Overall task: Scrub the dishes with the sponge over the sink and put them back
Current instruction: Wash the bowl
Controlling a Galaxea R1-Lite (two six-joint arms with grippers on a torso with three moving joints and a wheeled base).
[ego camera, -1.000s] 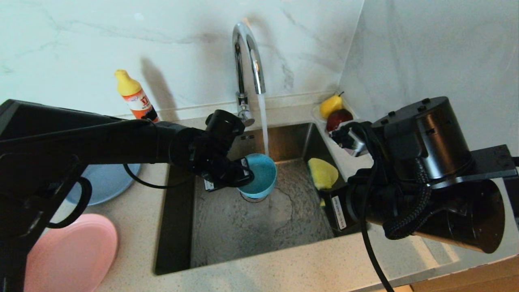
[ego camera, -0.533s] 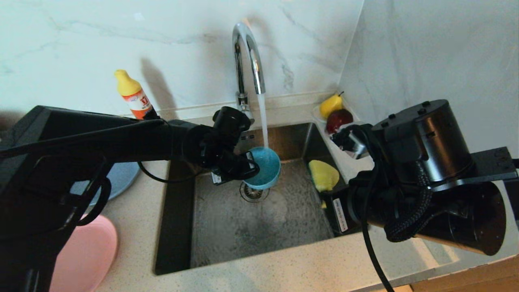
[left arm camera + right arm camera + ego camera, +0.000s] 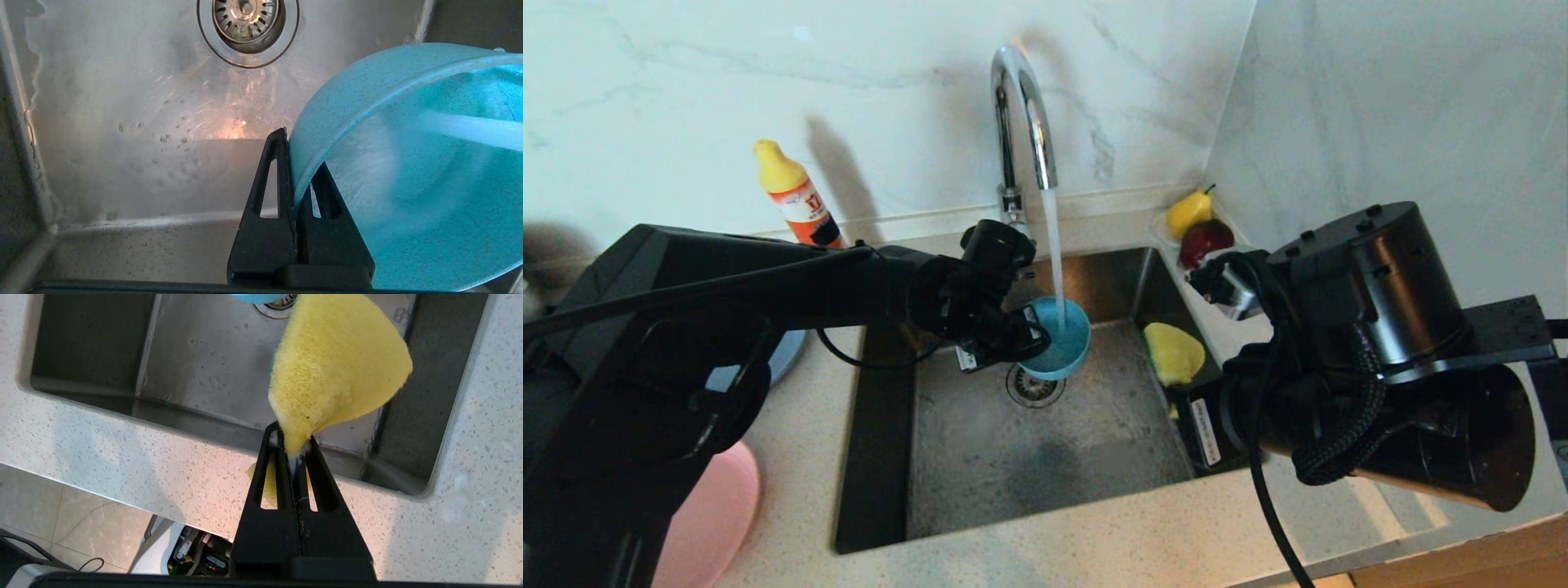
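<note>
My left gripper [image 3: 1023, 347] [image 3: 297, 161] is shut on the rim of the teal bowl [image 3: 1058, 339] [image 3: 408, 183]. It holds the bowl tilted over the sink [image 3: 980, 465], above the drain strainer [image 3: 1034, 387] [image 3: 247, 16]. Water from the chrome tap [image 3: 1017, 106] runs into the bowl. At the sink's right side, my right gripper [image 3: 293, 437] is shut on a corner of the yellow sponge [image 3: 1174, 351] [image 3: 335, 371]. On the left counter lie the pink plate [image 3: 715, 506] and the light-blue plate [image 3: 788, 359], both largely hidden by my left arm.
An orange bottle with a yellow cap [image 3: 792, 196] stands at the back wall, left of the tap. A white saucer with a pear and a red fruit [image 3: 1196, 224] sits in the back right corner. The marble wall rises close on the right.
My left arm has moved the bowl slightly toward the tap and tilted it into the stream, uncovering the drain. The right arm and sponge have not moved.
</note>
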